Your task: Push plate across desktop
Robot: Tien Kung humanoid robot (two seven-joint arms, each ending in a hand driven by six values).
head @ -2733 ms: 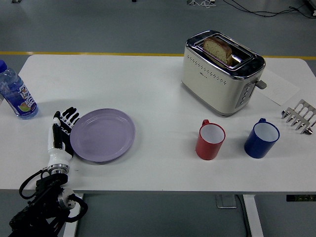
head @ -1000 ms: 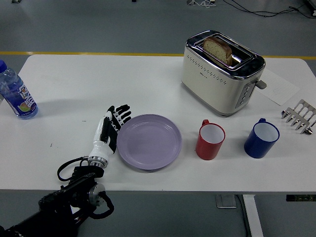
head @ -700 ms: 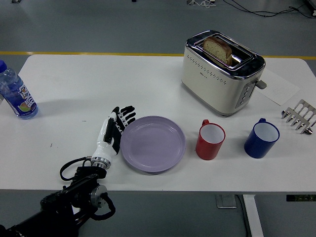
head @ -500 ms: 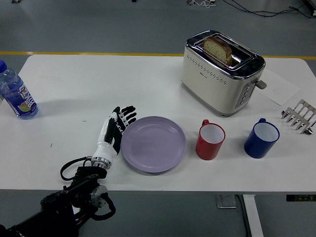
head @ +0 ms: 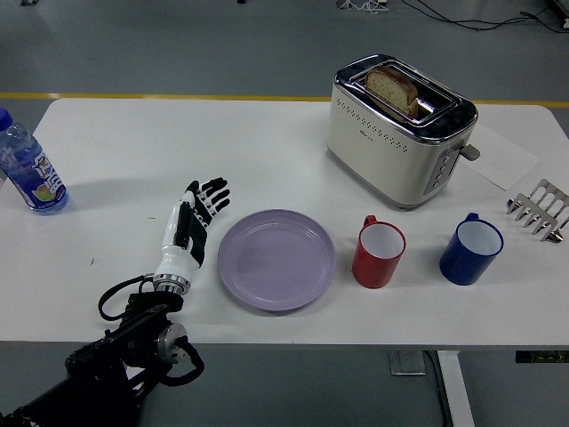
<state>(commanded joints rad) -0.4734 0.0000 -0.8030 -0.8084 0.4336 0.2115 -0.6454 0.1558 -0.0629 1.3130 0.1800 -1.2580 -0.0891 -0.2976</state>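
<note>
A lilac plate (head: 276, 259) lies flat on the white table (head: 267, 151), just left of a red mug (head: 378, 253). My left hand (head: 188, 224), white with black fingers, is held flat and open a little to the left of the plate. There is a small gap between the hand and the plate's left rim. It holds nothing. My right hand is out of view.
A blue mug (head: 470, 249) stands right of the red mug. A cream toaster (head: 400, 130) with a bread slice is behind them. A metal rack (head: 540, 209) sits at the right edge, a water bottle (head: 28, 166) at the far left.
My left hand pushed the plate to the right until it stopped near the red mug. In the last half second the hand drew back to the left, off the plate's rim.
</note>
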